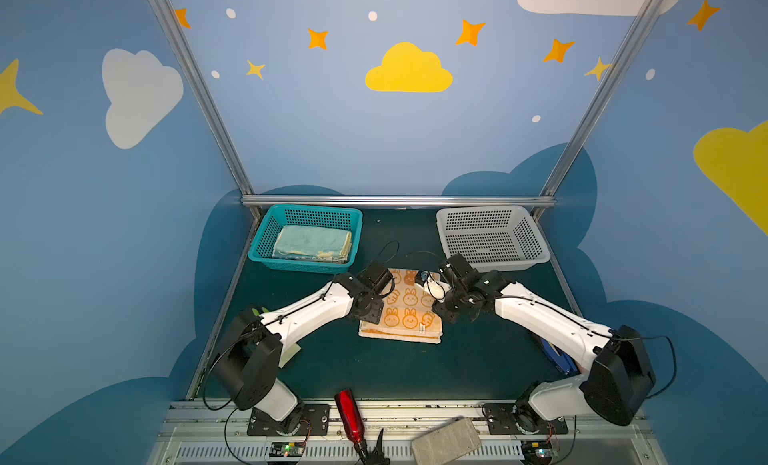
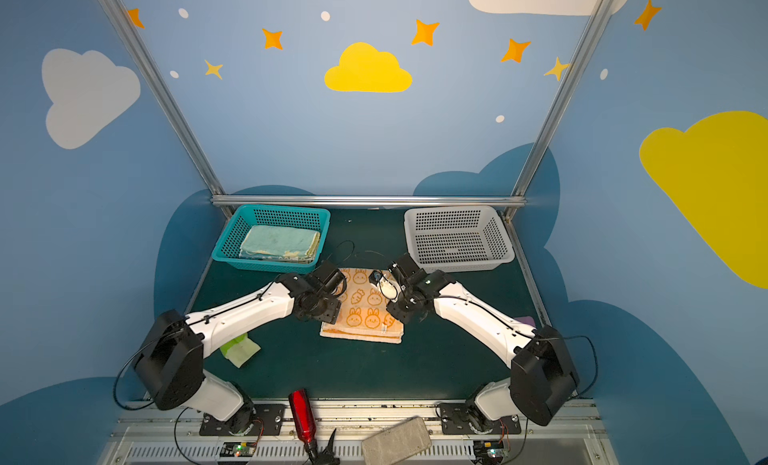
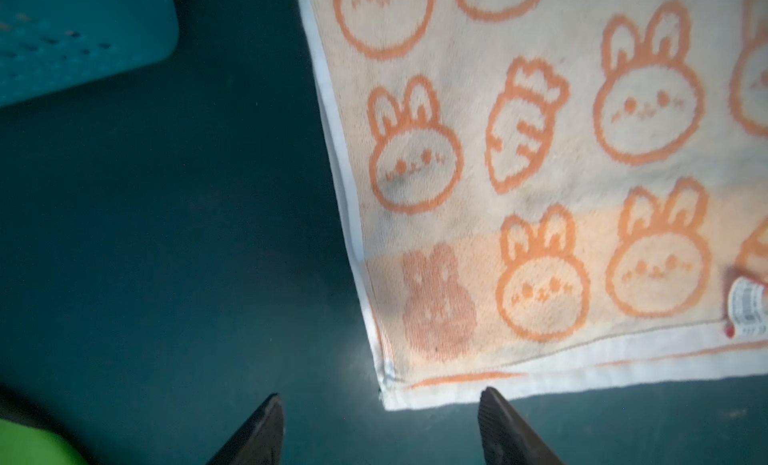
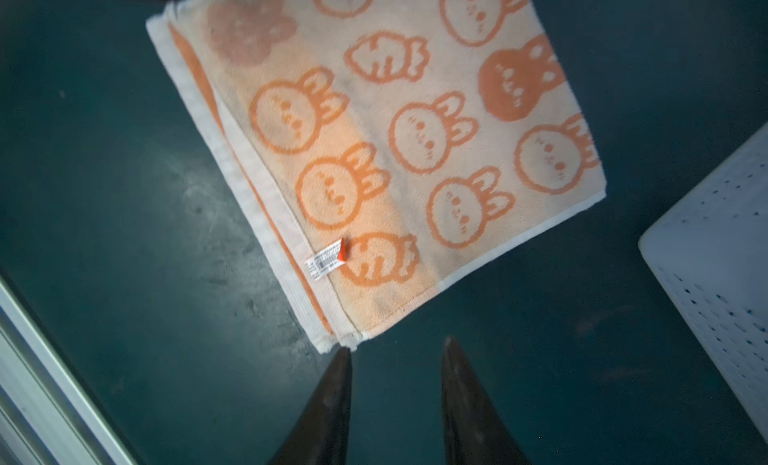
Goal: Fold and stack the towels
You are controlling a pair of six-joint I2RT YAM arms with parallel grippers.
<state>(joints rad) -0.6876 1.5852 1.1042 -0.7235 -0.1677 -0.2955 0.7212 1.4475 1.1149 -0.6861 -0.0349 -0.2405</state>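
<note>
The orange towel (image 1: 409, 317) (image 2: 365, 317) lies on the dark green mat (image 1: 415, 371) at the middle of the workspace, already doubled into a tidy rectangle: in both top views its near edge shows stacked layers, and the right wrist view shows two hems lying together beside the small label (image 4: 326, 263). Neither gripper has hold of it. The left gripper (image 3: 380, 394) has its jaws spread wide with nothing between them, and one near corner of the towel (image 3: 540, 172) sits just ahead of the gap, seemingly below the tips. The right gripper (image 4: 397, 345) has its jaws parted less widely, also empty, with the towel's (image 4: 395, 151) other near corner just off one tip. How high either hangs above the cloth I cannot tell. Beyond the towel and to its left stands the teal basket (image 1: 299, 268), holding a folded stack (image 1: 311, 242) with a pale blue cloth on top and yellowish edges beneath; the count of layers is unclear. Beyond the towel and to its right, the white basket (image 1: 515, 264) shows no towel. By my reading the task is near its end: this looks like the last towel, folded at least once, and what remains is perhaps one more fold, then carrying it onto the stack.
</note>
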